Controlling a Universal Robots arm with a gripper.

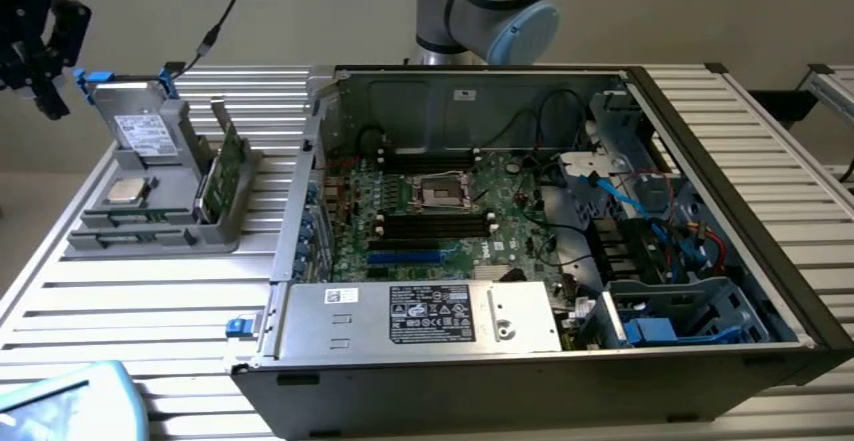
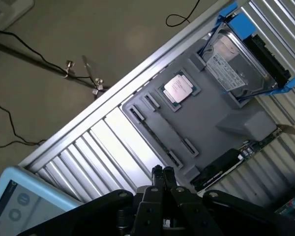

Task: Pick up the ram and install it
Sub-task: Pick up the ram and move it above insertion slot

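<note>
The ram [image 1: 228,164] is a thin green stick standing on edge in the grey holder [image 1: 150,231], along its front side. In the wrist view the ram [image 2: 221,166] runs along the holder's [image 2: 211,115] edge as a dark strip. My gripper [image 1: 48,101] hangs at the exterior view's far left, above the table's edge and apart from the holder. Seen from the wrist, the gripper [image 2: 162,171] is shut with nothing between its fingers. The open case shows the motherboard [image 1: 441,211] with black memory slots [image 1: 427,227].
In the holder also lie a square silver processor [image 1: 127,191] and a grey drive [image 1: 144,133] in a blue bracket. A light-blue tablet [image 1: 60,401] sits at the slatted table's near corner. The power supply [image 1: 414,316] fills the case's front. Cables [image 2: 19,54] trail over the floor.
</note>
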